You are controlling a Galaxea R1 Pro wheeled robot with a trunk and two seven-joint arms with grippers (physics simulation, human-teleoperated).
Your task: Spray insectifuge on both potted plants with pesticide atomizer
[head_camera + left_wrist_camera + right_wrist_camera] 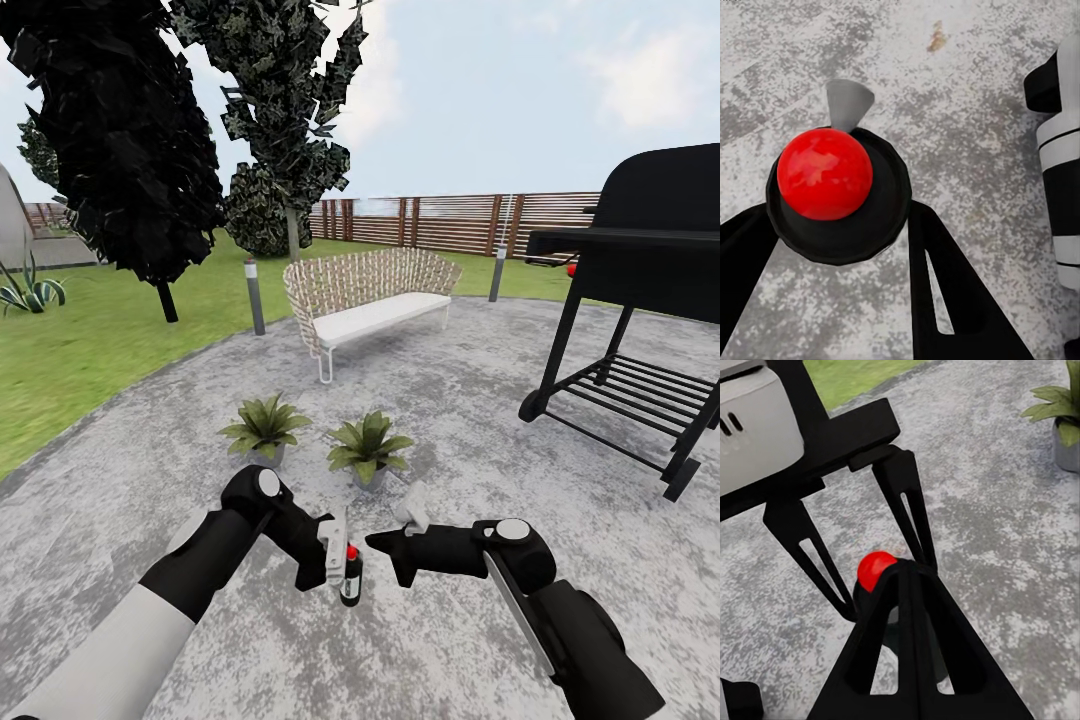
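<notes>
I'm at the pickup: my left gripper point(338, 565) clamps the atomizer point(351, 578) at lower centre, right gripper point(385, 545) looks closed and empty, so next I aim at the plants point(368, 447).

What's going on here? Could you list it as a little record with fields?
Place: garden, grey paving
Left gripper: around the atomizer, fingers either side
Right gripper: close beside the atomizer, grip unclear
Atomizer: upright, red top
Plants: two in pots, left one, right one, just beyond the grippers
Behind: wicker bench, black grill, fence
</notes>
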